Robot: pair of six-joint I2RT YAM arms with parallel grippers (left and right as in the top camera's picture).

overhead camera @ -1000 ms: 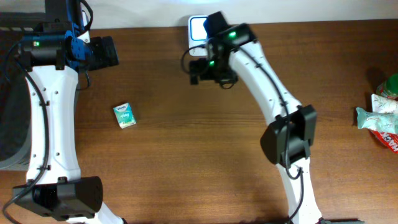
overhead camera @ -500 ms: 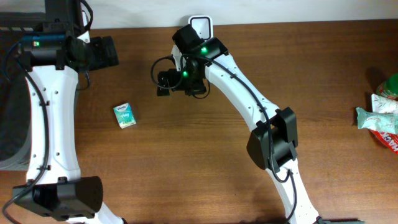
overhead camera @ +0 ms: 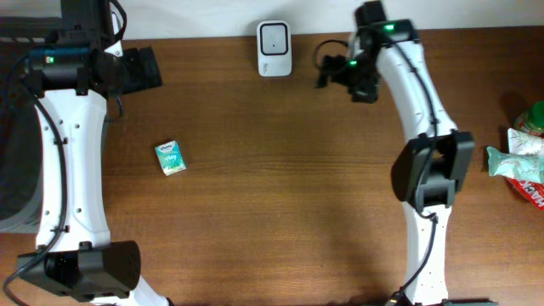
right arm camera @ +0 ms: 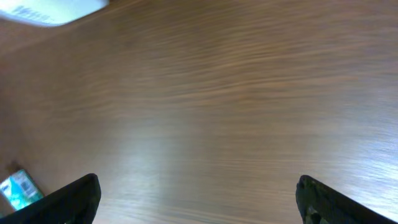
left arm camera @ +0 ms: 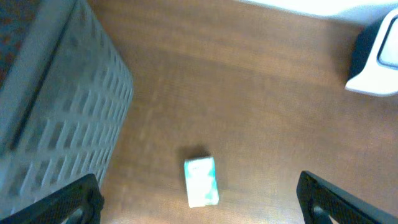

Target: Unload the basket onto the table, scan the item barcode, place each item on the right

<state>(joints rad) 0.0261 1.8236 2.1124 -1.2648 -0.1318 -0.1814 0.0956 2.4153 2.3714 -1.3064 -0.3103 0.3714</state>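
Nothing's been grabbed yet: left gripper (overhead camera: 144, 70) and right gripper (overhead camera: 340, 72) are both spread wide, empty. The small box (overhead camera: 170, 158) is parked mid-left on the table (overhead camera: 280, 195), so it needs picking up next.

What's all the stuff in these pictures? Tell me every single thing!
table: one, brown wood, under everything
small box: one, green and white, left part of the table, lying alone
scanner: one, white, back edge, middle
packets: count unclear, green, white and red, cut off at the right edge
basket: one, grey, slotted, beside the table's left end
left arm: one, white, left side
right arm: one, white, right side
left gripper: one, black, open, empty, back left
right gripper: one, black, open, empty, right of the scanner
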